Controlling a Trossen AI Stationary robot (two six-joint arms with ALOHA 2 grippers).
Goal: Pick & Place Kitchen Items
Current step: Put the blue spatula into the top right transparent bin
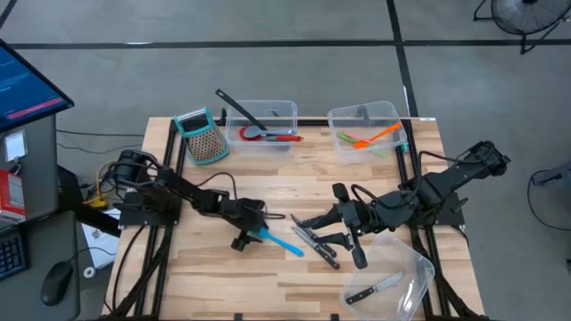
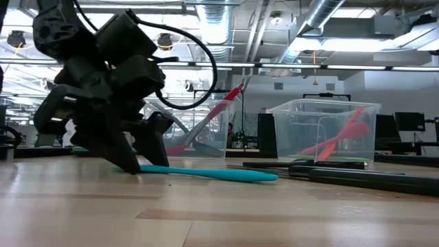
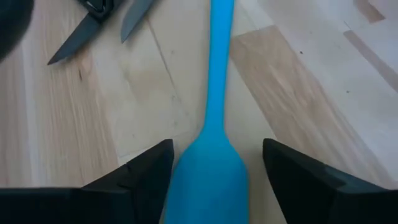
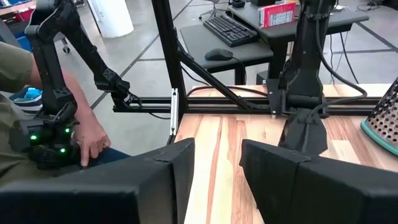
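Observation:
A blue spatula (image 1: pixel 278 240) lies flat on the wooden table, left of centre, and it also shows in the low view (image 2: pixel 212 174). My left gripper (image 1: pixel 252 229) is low over it and open. One finger stands on each side of the spatula's broad head (image 3: pixel 208 177), and the handle runs away from the fingers. Several black-handled steel knives (image 1: pixel 314 242) lie at the table's middle. My right gripper (image 1: pixel 308 223) hovers open and empty beside the knives, pointing toward the table's left edge. My left gripper straddles the spatula's broad head (image 3: pixel 186 180), coming down at a slant from the table's left side, with the fingers (image 3: pixel 146 180) lying along the spatula. The fingertips are down at the table (image 2: pixel 134 163). I cannot tell whether either finger touches the head.
A clear bin (image 1: pixel 263 125) at the far middle holds a red-headed spatula and a black ladle. A clear bin (image 1: pixel 366 132) at the far right holds orange and green utensils. A tipped bin (image 1: pixel 399 276) at the near right holds a knife. A teal-framed grater (image 1: pixel 201 135) stands far left. A person's hand (image 4: pixel 90 142) is beyond the left edge.

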